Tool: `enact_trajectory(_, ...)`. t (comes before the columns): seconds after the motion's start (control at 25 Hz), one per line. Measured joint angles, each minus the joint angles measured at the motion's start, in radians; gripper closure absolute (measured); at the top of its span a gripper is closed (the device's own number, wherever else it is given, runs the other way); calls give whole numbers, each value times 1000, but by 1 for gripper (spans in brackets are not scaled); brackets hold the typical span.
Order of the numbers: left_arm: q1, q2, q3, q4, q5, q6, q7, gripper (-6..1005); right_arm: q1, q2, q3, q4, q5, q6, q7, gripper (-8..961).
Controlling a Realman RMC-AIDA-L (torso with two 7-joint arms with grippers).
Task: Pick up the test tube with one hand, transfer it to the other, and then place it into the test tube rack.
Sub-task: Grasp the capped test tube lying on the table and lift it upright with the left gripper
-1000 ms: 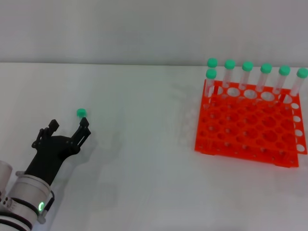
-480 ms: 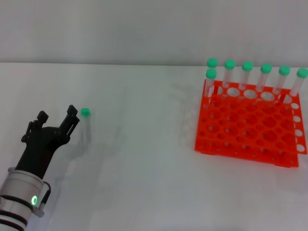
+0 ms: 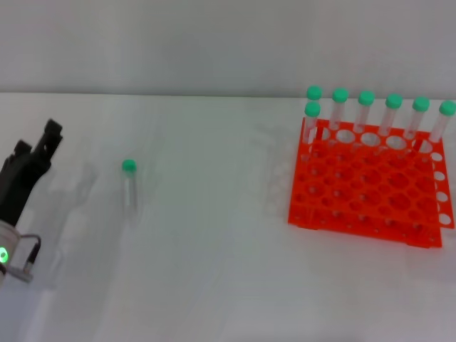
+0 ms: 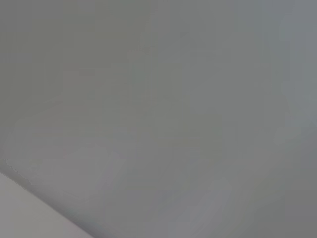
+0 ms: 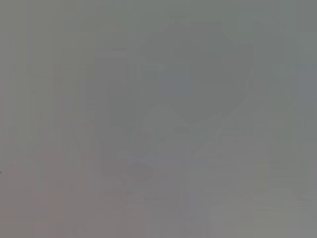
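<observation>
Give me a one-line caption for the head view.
Left gripper at the table's left edge, apart from the green-capped test tube lying on the table; orange test tube rack at right.

A: What is far from the claw [image 3: 37, 137]?
B: Seven green-capped tubes [image 3: 393, 114], upright together, well apart from it across the white table [image 3: 214, 256].
A: And beyond the claw?
B: Only a plain grey wall [image 3: 214, 43] behind the table.

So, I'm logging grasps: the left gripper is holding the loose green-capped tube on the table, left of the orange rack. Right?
Not holding. In the head view the left gripper is open and apart from the test tube, which lies alone on the table, left of the test tube rack.
</observation>
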Motion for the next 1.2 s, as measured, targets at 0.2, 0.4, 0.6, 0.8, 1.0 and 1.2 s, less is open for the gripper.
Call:
enact_trajectory(0.2,-95,33,3,-231,208,-6,-423,128,9,6,2,-1,0,-2,-22,80)
enact_trajectory(0.4,-177,77,112,-423,391,5,-808,132,9,4,38,1,0,-4,-54,80)
enact_trajectory(0.6,-245,123,269,-538,531,54,-1057,135,1,2,74,1,0,-11,-66,80)
enact_trajectory(0.8,-363,153,270,-642,815,85,-1304,138,11,2,77,1,0,-5,-85,80)
enact_trajectory(1.0,-484,167,270,-731,1019,80,-1457,142,21,2,77,0,0,-1,-102,80)
enact_trajectory(1.2,-596,203,272,-742,1249,75,-1605,145,39,1,77,0,-2,12,-103,81)
